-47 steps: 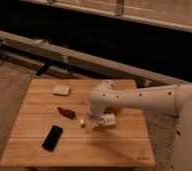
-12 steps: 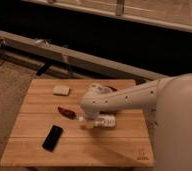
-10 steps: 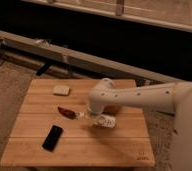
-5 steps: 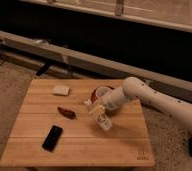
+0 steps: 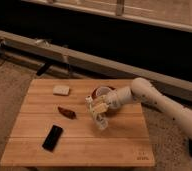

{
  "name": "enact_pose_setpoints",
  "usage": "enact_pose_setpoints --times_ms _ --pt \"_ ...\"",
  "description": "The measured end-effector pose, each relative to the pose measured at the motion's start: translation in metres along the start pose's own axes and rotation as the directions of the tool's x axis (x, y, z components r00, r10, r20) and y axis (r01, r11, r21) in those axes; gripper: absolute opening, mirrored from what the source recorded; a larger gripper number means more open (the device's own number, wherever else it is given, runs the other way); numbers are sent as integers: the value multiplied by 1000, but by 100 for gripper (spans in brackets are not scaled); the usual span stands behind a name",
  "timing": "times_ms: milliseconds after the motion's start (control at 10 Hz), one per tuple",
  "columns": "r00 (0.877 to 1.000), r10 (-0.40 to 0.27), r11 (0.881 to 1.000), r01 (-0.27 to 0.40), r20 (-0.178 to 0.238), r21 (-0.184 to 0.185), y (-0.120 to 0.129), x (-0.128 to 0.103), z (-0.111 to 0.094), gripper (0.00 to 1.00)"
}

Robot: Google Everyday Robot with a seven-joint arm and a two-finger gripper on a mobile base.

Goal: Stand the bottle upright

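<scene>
The bottle is a small translucent yellowish one. It stands steeply tilted over the middle of the wooden table, its small top end up and to the left and its lower end close to the boards. My gripper reaches in from the right on a white arm and is shut on the bottle's upper part. Whether the bottle's base touches the table I cannot tell.
A white cup on an orange saucer sits just behind the gripper. A dark red chili-shaped thing lies left of the bottle, a black phone nearer the front left, and a pale block at the back left.
The arm has moved up a little and is still over the table's middle. The bottle has gone from lying low under the arm to steeply tilted in the gripper.
</scene>
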Motion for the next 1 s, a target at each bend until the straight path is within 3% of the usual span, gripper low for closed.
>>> enact_pose_setpoints --times_ms 400,1000 --pt "998 -23 999 25 57 -39 8 -3 0 0" --pt "980 89 985 -60 175 -163 -8 3 19 0"
